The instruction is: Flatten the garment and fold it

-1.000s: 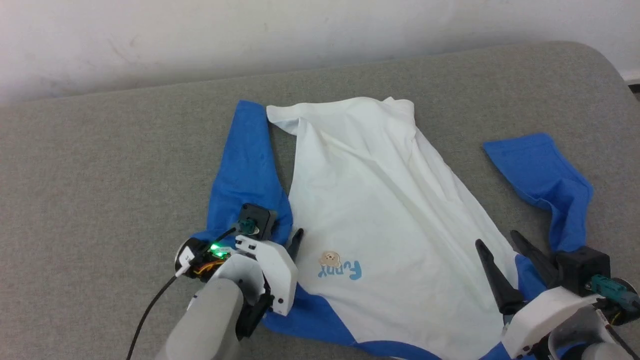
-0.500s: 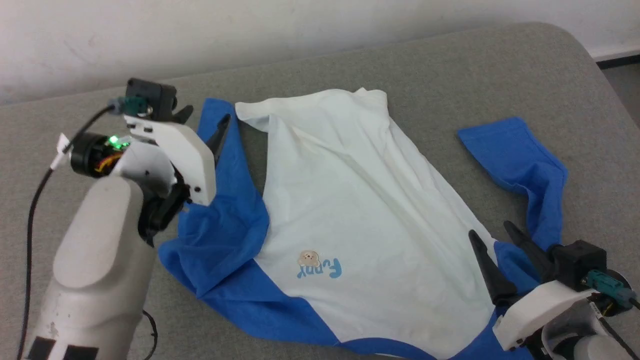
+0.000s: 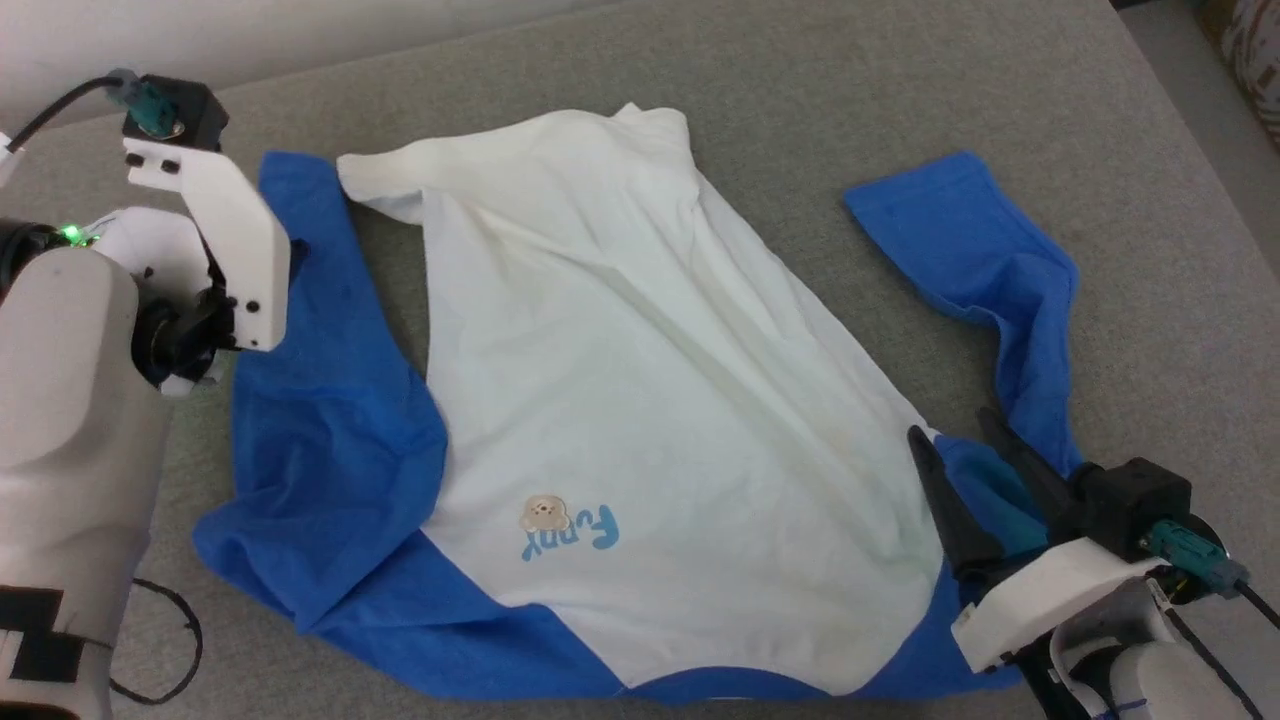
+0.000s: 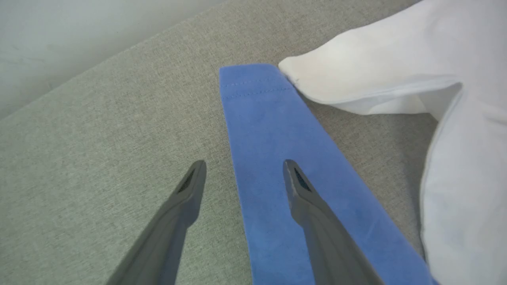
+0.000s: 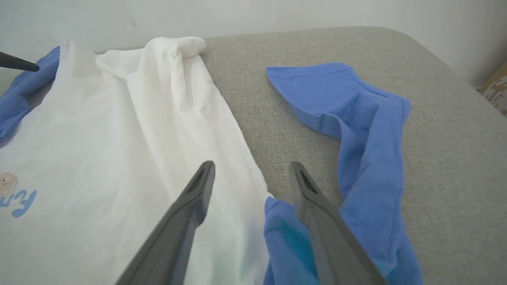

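Head view has the thin white shirt with bright blue long sleeves (image 3: 640,400) spread face up on the grey cloth-covered table (image 3: 800,100), body creased and both sleeves crooked, so flattening looks half done and folding not yet begun. The left gripper (image 4: 244,164) holds its fingers wide apart and empty over the left sleeve (image 4: 269,130); the right gripper (image 5: 252,164), equally wide and empty, straddles the other armpit.

One garment (image 3: 620,380), one grey table (image 3: 800,100). Two blue sleeves on it, the sleeve on the left (image 3: 320,400) and the sleeve on the right (image 3: 990,270); one bear patch (image 3: 544,513); one word of lettering (image 3: 575,533). Two grippers, left gripper (image 4: 242,164) and right gripper (image 5: 251,164), two dark fingers each
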